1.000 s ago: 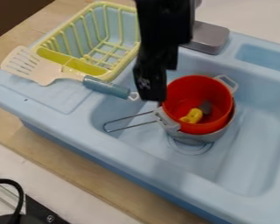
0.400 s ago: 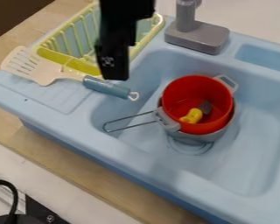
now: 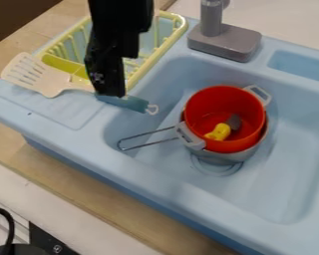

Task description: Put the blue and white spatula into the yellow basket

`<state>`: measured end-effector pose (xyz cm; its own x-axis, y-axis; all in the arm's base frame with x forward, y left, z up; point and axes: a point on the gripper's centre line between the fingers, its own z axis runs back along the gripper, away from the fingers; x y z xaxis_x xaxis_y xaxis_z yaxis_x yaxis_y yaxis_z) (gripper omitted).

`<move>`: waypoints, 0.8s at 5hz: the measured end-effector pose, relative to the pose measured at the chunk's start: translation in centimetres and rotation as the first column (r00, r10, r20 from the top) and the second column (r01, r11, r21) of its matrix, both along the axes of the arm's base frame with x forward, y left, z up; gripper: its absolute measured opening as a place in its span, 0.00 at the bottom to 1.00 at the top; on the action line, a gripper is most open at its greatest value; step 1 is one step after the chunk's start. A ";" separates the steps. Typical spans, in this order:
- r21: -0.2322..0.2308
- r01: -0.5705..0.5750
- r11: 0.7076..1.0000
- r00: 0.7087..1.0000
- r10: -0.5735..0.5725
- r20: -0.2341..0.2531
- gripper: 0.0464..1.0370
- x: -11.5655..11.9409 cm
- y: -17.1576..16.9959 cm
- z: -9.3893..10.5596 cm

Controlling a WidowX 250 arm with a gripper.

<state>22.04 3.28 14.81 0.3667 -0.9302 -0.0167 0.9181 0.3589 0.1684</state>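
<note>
Camera view: the black tool (image 3: 111, 92) hangs over the handle of the blue and white spatula (image 3: 49, 84), beside the yellow basket (image 3: 62, 63).
The spatula lies outside the basket, on the ribbed ledge of the light blue sink (image 3: 255, 211), its slotted white head toward the left and its blue handle, with a pale loop at the end, pointing to the basin; the tool hides part of that handle. Whether the tool is open or closed, or grips the handle, I cannot tell. In the basin, a red pot (image 3: 203, 99) sits in a grey pot (image 3: 225, 158), with a yellow piece (image 3: 221, 132) and a dark grey piece (image 3: 234, 121) inside the red one. A grey faucet (image 3: 224, 44) stands at the back rim. The sink rests on a wooden surface (image 3: 89, 179).
</note>
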 end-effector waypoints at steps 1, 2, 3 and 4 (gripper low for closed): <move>0.029 0.047 0.999 0.999 -0.047 0.021 0.96 -1.1 0.0 -1.1; 0.047 0.087 0.995 0.996 -0.089 0.023 0.96 -1.1 -0.4 -2.1; 0.023 0.078 0.997 0.997 -0.078 0.001 0.96 -0.7 0.1 -3.2; 0.001 0.053 0.999 0.999 -0.053 -0.008 0.96 0.1 0.6 -3.3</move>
<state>22.18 3.85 11.50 0.3171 -0.9482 -0.0209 0.9370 0.3098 0.1614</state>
